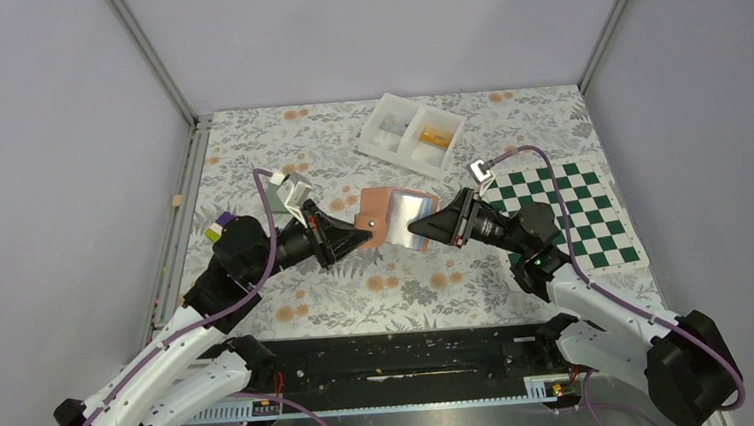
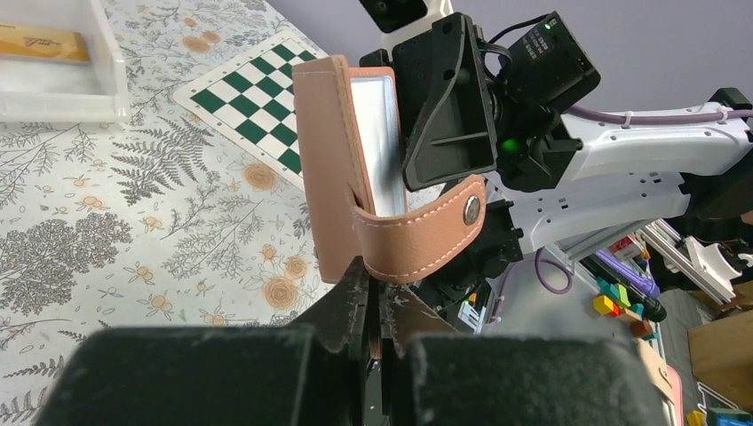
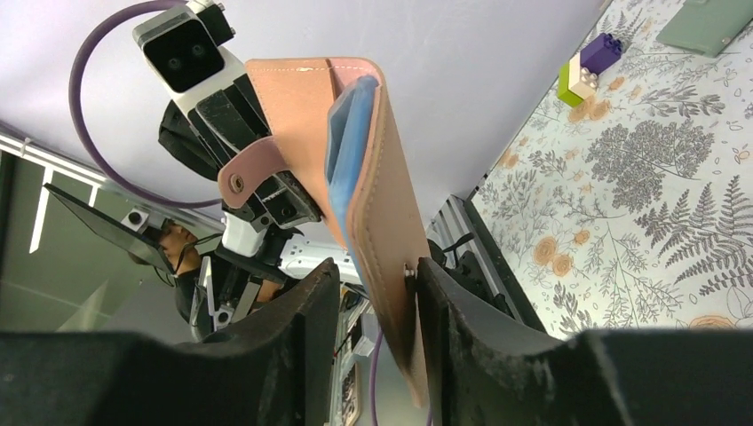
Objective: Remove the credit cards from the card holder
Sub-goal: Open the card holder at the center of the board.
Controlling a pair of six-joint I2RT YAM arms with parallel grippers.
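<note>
The card holder hangs open above the table's middle, between both grippers, tan cover out and pale shiny inner panel facing up. My left gripper is shut on the cover's lower edge by the strap tab; its tips pinch thin tan material. My right gripper is closing on the other flap, the cover against one finger and blue panels on the inner side. One grey-green credit card lies on the cloth. Cards inside the holder are hidden.
A white two-compartment tray with an orange item sits at the back. The green-and-white chessboard mat lies on the right. A small stack of toy bricks stands at the left. Frame posts rise at both back corners.
</note>
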